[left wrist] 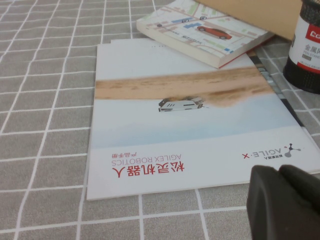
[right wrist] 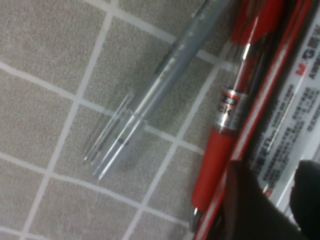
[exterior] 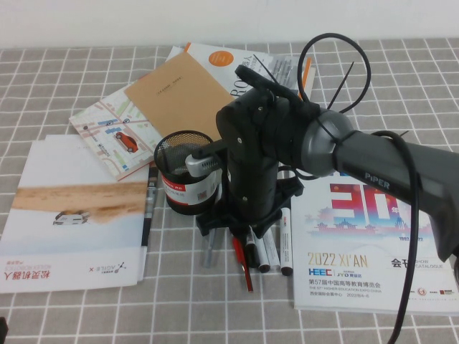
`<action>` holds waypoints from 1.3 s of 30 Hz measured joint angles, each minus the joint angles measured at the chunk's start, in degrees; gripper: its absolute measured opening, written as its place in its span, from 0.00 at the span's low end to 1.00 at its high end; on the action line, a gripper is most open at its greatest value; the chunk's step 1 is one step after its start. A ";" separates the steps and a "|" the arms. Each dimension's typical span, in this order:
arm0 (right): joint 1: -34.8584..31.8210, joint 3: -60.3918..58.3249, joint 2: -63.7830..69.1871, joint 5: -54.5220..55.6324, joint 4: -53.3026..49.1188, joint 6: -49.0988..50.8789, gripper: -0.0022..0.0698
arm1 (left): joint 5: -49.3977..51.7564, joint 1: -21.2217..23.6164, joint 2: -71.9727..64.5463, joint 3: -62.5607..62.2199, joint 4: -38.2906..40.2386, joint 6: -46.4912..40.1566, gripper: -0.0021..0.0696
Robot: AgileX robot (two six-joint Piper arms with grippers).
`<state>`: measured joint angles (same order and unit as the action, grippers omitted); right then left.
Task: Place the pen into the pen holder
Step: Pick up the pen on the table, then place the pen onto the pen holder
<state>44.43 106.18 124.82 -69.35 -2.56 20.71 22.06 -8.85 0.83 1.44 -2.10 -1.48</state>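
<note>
My right gripper (exterior: 247, 228) is down over a row of pens just right of the black mesh pen holder (exterior: 188, 172). In the right wrist view the gripper (right wrist: 276, 169) is open, with its fingers (right wrist: 245, 205) on either side of the pen (right wrist: 280, 145), a white-barrelled marker with dark print. White markers with black caps (exterior: 268, 252) stick out below the wrist in the high view. The pen holder's label also shows in the left wrist view (left wrist: 306, 47). My left gripper (left wrist: 282, 172) is shut and empty, raised over the table by a brochure's corner.
A slim grey pen (right wrist: 150, 95) and red pens (right wrist: 225, 120) lie beside the marker; they also show in the high view (exterior: 242, 266). A white brochure (exterior: 72, 215) lies at left, a map book and brown notebook (exterior: 176, 89) behind, and a catalogue (exterior: 373, 251) at right.
</note>
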 joint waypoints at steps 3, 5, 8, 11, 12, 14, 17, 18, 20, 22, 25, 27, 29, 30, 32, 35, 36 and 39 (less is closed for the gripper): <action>0.00 0.11 0.12 0.39 -0.23 0.00 0.27 | 0.00 0.00 0.00 0.00 0.00 0.00 0.03; 0.00 0.13 0.62 0.46 -0.37 0.00 0.27 | 0.00 0.00 0.00 0.00 0.00 0.00 0.03; 0.00 0.13 1.13 0.46 -0.49 0.00 0.27 | 0.00 0.00 0.00 0.00 0.00 0.00 0.03; 0.00 0.13 1.13 0.46 -0.49 0.00 0.27 | 0.00 0.00 0.00 0.00 0.00 0.00 0.03; 0.00 0.13 1.20 0.46 -0.49 0.00 0.27 | 0.00 0.00 0.00 0.00 0.00 0.00 0.03; 0.00 0.13 1.20 0.46 -0.70 0.00 0.25 | 0.00 0.00 0.00 0.00 0.00 0.00 0.03; 0.00 0.40 1.20 0.46 -0.70 0.46 0.18 | 0.00 0.00 0.00 0.00 0.00 0.00 0.03; 0.00 0.67 1.20 0.46 -0.96 0.46 0.15 | 0.00 0.00 0.00 0.00 0.00 0.00 0.03; 0.00 0.94 1.09 0.34 -1.24 0.57 0.15 | 0.00 0.00 0.00 0.00 0.00 0.00 0.03; 0.00 1.21 0.01 0.22 -1.72 1.56 0.15 | 0.00 0.00 0.00 0.00 0.00 0.00 0.03; 0.00 1.30 -2.71 0.14 -2.54 2.99 0.15 | 0.00 0.00 0.00 0.00 0.00 0.00 0.03; 0.00 1.19 -4.93 0.31 -3.26 4.00 0.15 | 0.00 0.00 0.00 0.00 0.00 0.00 0.03; 0.00 -0.37 -7.97 1.92 -3.49 5.22 0.15 | 0.00 0.00 0.00 0.00 0.00 0.00 0.02; 0.00 -1.83 -9.76 3.55 -3.77 6.25 0.15 | 0.00 0.00 0.00 0.00 0.00 0.00 0.03; 0.00 -6.41 -13.49 8.82 -3.88 8.97 0.15 | 0.00 0.00 0.00 0.00 0.00 0.00 0.03; 0.00 -16.62 -20.75 21.62 -3.98 12.26 0.15 | 0.00 0.00 0.00 0.00 0.00 0.00 0.03; 0.00 -21.12 -23.59 28.06 -3.98 12.89 0.15 | 0.00 0.00 0.00 0.00 0.00 0.00 0.03; 0.00 -34.57 -31.30 50.96 -3.76 13.29 0.15 | 0.00 0.00 0.00 0.00 0.00 0.00 0.03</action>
<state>44.43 71.61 93.51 -18.39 -6.33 34.00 22.06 -8.85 0.83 1.44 -2.10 -1.48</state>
